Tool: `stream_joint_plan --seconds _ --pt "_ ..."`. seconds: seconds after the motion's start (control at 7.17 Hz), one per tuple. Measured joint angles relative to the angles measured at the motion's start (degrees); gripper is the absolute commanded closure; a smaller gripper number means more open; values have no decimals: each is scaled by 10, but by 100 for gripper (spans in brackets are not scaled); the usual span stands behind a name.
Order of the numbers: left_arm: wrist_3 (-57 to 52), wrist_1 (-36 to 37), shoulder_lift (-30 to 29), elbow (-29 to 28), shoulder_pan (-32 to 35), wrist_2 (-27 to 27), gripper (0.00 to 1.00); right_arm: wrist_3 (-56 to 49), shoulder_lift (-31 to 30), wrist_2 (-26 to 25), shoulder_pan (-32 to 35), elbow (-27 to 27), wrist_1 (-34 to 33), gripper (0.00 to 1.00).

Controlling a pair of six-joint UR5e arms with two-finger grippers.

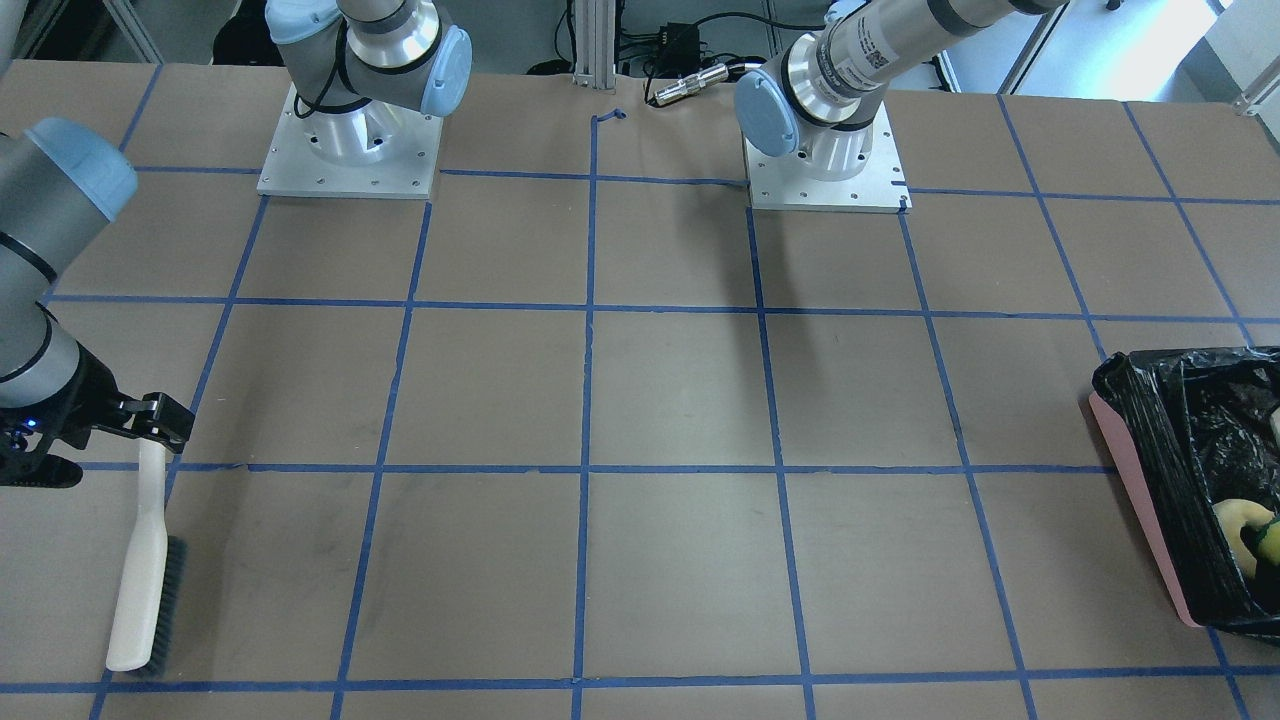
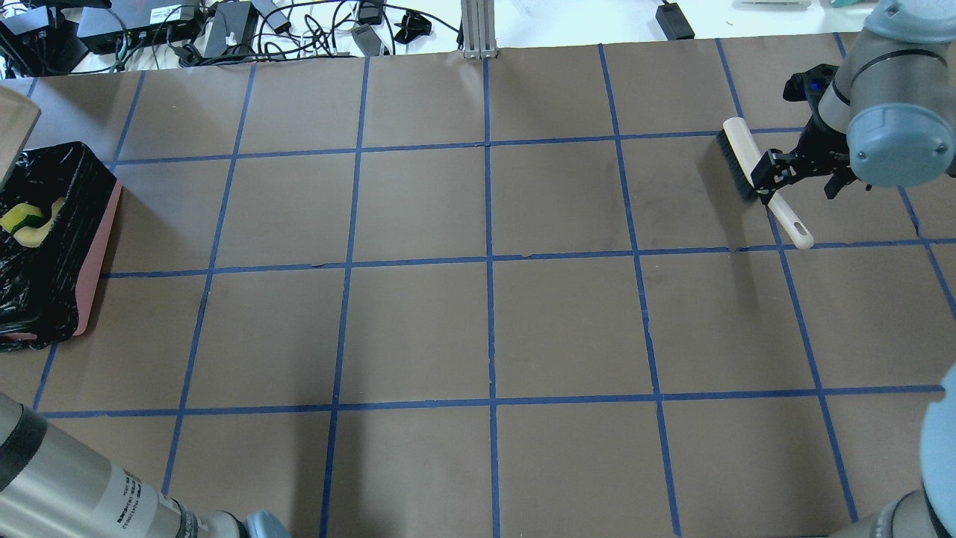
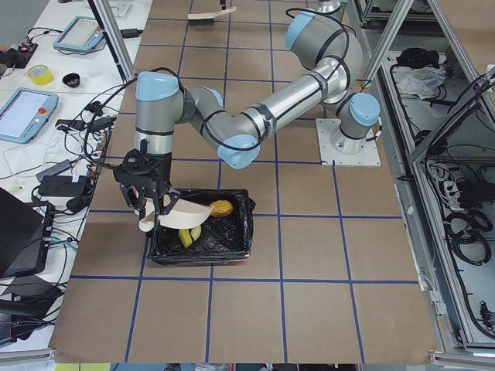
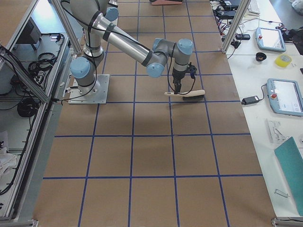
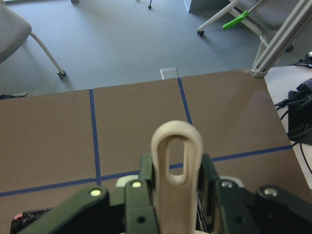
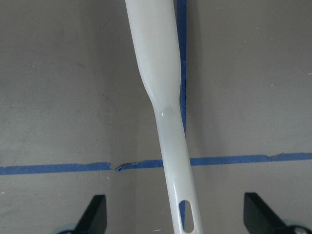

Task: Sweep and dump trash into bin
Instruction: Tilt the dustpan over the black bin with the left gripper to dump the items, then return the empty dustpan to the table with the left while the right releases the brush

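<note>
The bin (image 3: 232,251), pink (image 1: 1140,490) with a black bag, stands at the table's left end (image 2: 93,254). In it lie the yellow-brown lump (image 3: 222,207), the pale crescent slice (image 1: 1238,518) and the green-and-yellow sponge piece (image 2: 15,220). My left gripper (image 5: 175,195) is shut on the beige dustpan's handle (image 5: 175,156) and holds the dustpan (image 3: 182,210) tilted over the bin. The beige brush (image 2: 754,168) lies on the table at the right end. My right gripper (image 6: 178,214) is open just above its handle (image 6: 165,97), fingers wide apart on either side and not touching it.
The brown table has a grid of blue tape lines (image 2: 489,261). Both arm bases (image 1: 350,150) stand at the robot's edge. Cables and boxes (image 2: 224,30) lie beyond the far edge. The bin sits close to the table's left edge.
</note>
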State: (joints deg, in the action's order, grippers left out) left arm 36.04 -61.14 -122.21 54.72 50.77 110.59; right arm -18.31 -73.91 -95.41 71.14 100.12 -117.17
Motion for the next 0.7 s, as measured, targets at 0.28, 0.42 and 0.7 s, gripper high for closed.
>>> stream_joint_plan --seconds 0.28,0.42,0.7 --pt "48 -97 30 -4 16 -58 100 5 -57 11 9 -4 43 0" --pt "81 -147 37 -1 26 -88 100 14 -87 26 18 -5 73 0" --pt "161 -213 30 20 71 -118 100 31 -125 45 57 -28 110 0"
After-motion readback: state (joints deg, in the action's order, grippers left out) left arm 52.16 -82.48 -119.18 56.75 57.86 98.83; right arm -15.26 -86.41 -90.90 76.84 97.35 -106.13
